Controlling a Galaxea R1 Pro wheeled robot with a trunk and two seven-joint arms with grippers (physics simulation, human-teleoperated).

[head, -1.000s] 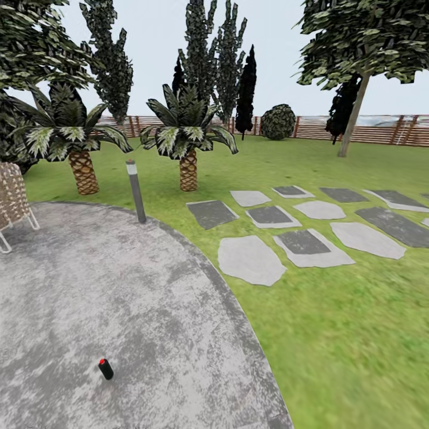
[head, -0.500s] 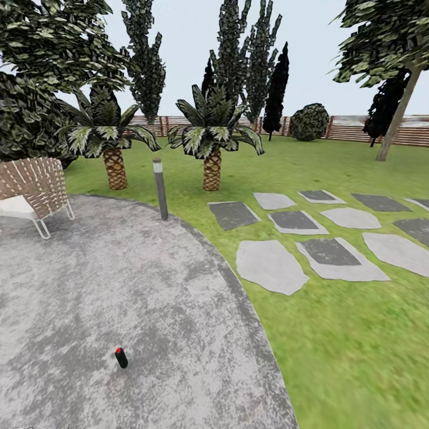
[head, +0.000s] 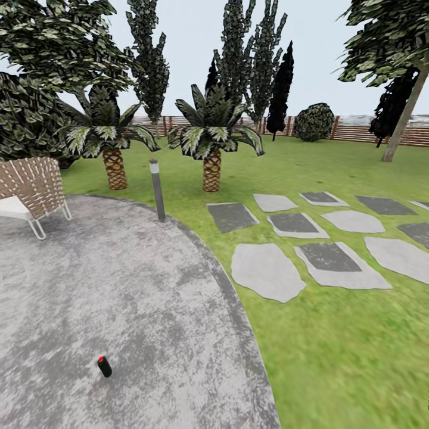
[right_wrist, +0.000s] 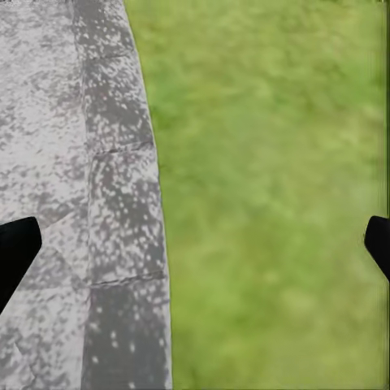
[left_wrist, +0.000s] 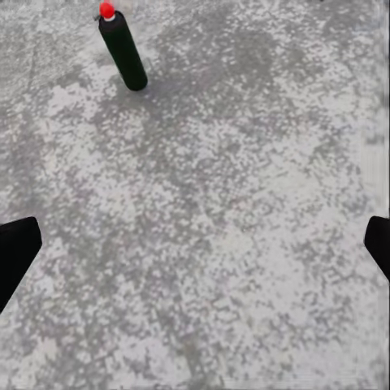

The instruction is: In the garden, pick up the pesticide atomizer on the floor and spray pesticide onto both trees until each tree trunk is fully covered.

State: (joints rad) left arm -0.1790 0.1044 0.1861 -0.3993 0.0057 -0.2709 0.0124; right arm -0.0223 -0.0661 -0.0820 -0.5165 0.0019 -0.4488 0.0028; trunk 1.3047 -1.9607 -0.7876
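Observation:
The pesticide atomizer (head: pixel 104 366), a small dark bottle with a red top, stands upright on the grey paved floor near the lower left of the head view. In the left wrist view the pesticide atomizer (left_wrist: pixel 122 49) stands some way ahead of my left gripper (left_wrist: pixel 195 252), which is open with nothing between its fingers. My right gripper (right_wrist: pixel 195 248) is also open and empty, above the curved edge where paving meets grass. One tree trunk (head: pixel 398 128), pale and leaning, rises at the far right by the fence (head: pixel 357 130).
A bollard lamp (head: pixel 157 190) stands at the paving's edge. A wicker chair (head: pixel 33 187) sits at the left. Two palm-like plants (head: pixel 211 140) grow behind the paving. Flat stepping stones (head: pixel 265 271) cross the lawn on the right.
The whole head view has shifted slightly as the camera turned and the robot moved; the chair was already in view. The atomizer now sits a little lower and further left in the picture.

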